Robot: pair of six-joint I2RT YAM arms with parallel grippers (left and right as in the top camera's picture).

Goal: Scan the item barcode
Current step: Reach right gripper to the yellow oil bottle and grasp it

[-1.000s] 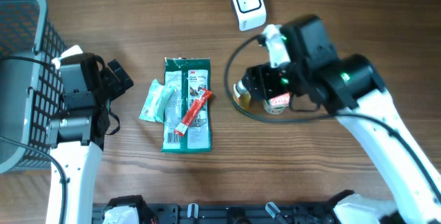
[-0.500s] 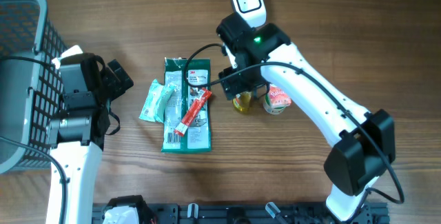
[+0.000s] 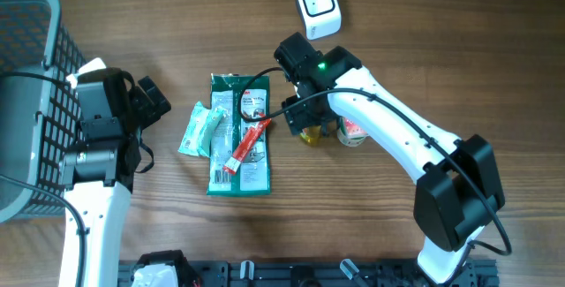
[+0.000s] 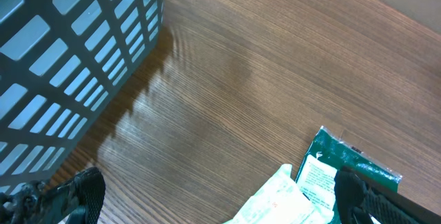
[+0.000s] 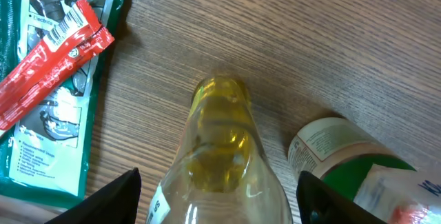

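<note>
Since half a second ago, the right arm has slid down from beside the scanner [image 3: 318, 6], and its right gripper [image 3: 305, 117] now sits over the small bottle [image 5: 220, 148] of yellowish liquid. That bottle, which I take to be the item to scan, is on the table [image 3: 424, 49] between the green packet [image 3: 240, 159] and the can [image 3: 354, 132], just beside the can. From the wrist view the pincer is spread fairly wide, one finger on each side of the bottle. It has hold of nothing yet, as far as I can tell. The left gripper [image 3: 150, 101] hangs fully spread and empty near the basket [image 3: 26, 22].

The likely trouble is the grip itself. The bottle looks round and smooth, so fingers closing off-centre could squirt it sideways into the can or onto the red sachet [image 3: 248, 143]. A grip too near the neck could let it swing or slip when lifted. I cannot see which way the barcode faces, so it may reach the scanner turned away.
</note>
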